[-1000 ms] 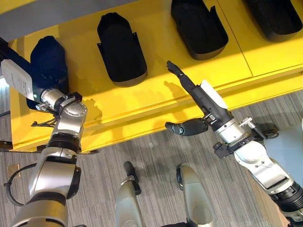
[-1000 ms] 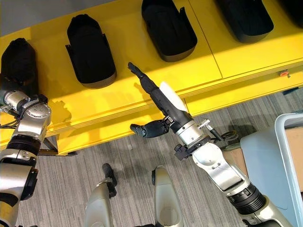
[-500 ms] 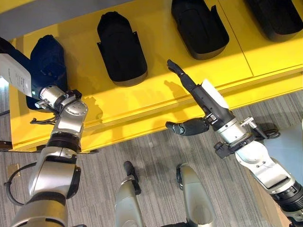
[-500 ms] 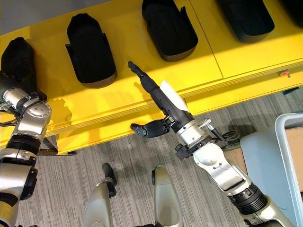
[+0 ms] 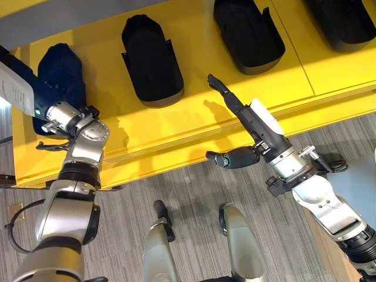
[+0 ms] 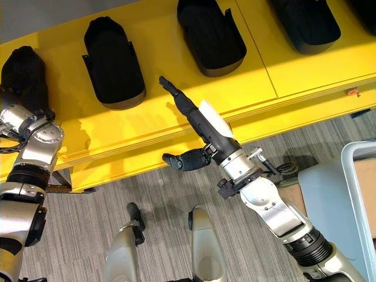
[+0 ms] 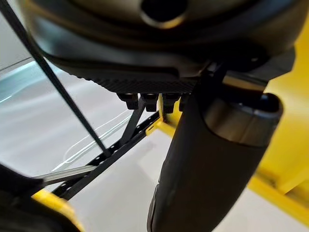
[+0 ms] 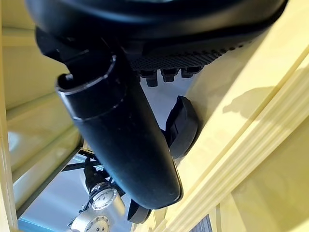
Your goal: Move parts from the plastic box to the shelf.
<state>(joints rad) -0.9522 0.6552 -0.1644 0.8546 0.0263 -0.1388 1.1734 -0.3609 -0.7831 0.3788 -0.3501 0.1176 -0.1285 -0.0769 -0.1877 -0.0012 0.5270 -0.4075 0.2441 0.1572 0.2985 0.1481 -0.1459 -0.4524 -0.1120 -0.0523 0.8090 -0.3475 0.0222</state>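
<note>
Several black moulded parts lie in a row on the yellow shelf (image 5: pixel 200 123). The leftmost part (image 5: pixel 61 73) rests near the shelf's left end. My left hand (image 5: pixel 20 88) is beside it at the left edge, and its fingers run straight past the thumb (image 7: pixel 207 159) with nothing in them. My right hand (image 5: pixel 252 120) reaches over the shelf's front edge with straight fingers, open and holding nothing. It points at the gap between the second part (image 5: pixel 151 61) and the third part (image 5: pixel 248 32). Its thumb (image 8: pixel 120 140) hangs below the shelf edge.
A fourth part (image 5: pixel 346 20) lies at the shelf's far right. A pale blue box with a white rim (image 6: pixel 348 194) stands on the floor at the lower right. Grey striped carpet (image 5: pixel 194 188) lies in front of the shelf.
My left hand has drawn a little to the left, away from the leftmost part. The right hand has stayed where it was.
</note>
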